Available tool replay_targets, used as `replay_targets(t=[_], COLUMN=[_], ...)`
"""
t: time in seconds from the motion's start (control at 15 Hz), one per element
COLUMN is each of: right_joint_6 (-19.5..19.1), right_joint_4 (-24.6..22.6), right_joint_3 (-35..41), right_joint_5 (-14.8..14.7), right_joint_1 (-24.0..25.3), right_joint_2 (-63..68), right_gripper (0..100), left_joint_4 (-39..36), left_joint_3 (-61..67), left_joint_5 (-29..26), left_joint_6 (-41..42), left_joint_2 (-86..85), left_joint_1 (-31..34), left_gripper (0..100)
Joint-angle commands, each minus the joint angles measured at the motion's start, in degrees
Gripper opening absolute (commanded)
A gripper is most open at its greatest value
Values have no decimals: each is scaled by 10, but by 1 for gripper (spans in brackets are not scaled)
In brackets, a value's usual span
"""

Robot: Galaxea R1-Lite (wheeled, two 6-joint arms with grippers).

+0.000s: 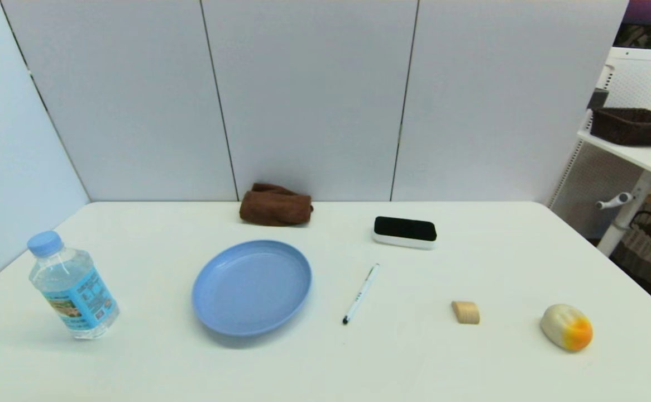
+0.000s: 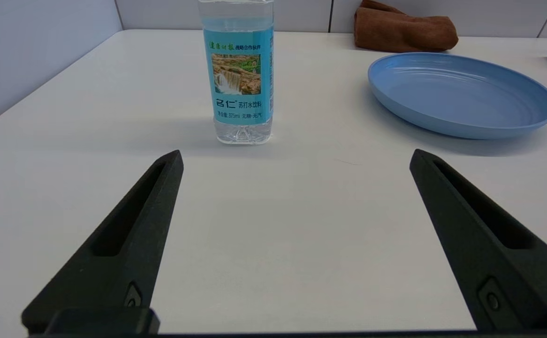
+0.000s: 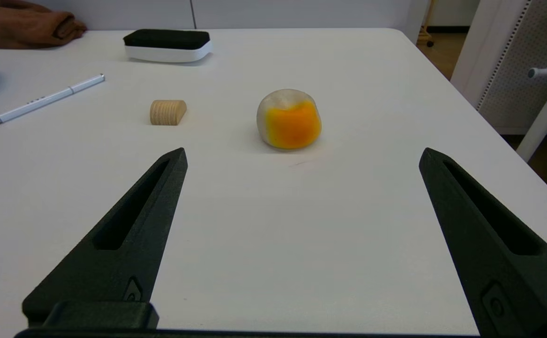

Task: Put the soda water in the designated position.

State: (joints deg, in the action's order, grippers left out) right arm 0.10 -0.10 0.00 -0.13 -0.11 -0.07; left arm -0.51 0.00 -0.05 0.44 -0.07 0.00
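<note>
Soda water (image 1: 72, 290) upright on bench (image 1: 325, 368), well left of plate (image 1: 252, 286). Left tool (image 2: 294, 157) released, low over bench, near bottle, not touching. Pen (image 1: 360, 293), eraser (image 1: 405, 231), wood block (image 1: 465, 312) right of plate. Right tool (image 3: 301, 155) released, facing orange-white ball (image 3: 290, 119), far right of plate.

The small clear plastic soda water bottle (image 1: 72, 288) at lower left had a glossy blue wrap label and a light-blue plastic cap. The smooth white counter (image 1: 403, 357) looked matt. The round blue plastic plate (image 1: 252, 287) had a soft sheen. The folded brown cloth (image 1: 275, 205) looked napped, the small half-round block (image 1: 465, 312) bare wood.
</note>
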Motion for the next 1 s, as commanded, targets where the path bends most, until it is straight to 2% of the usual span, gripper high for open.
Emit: replay_targets(t=[0.07, 1.0], right_joint_6=[2, 2], right_joint_4=[0, 0], right_joint_3=[0, 0], right_joint_5=[0, 0], right_joint_1=[0, 0], right_joint_2=[1, 1], right_gripper=[100, 100], left_joint_4=[0, 0], left_joint_3=[0, 0], left_joint_5=[0, 0], left_joint_6=[0, -4], left_joint_2=[0, 0], left_joint_1=[0, 0], left_gripper=[100, 100])
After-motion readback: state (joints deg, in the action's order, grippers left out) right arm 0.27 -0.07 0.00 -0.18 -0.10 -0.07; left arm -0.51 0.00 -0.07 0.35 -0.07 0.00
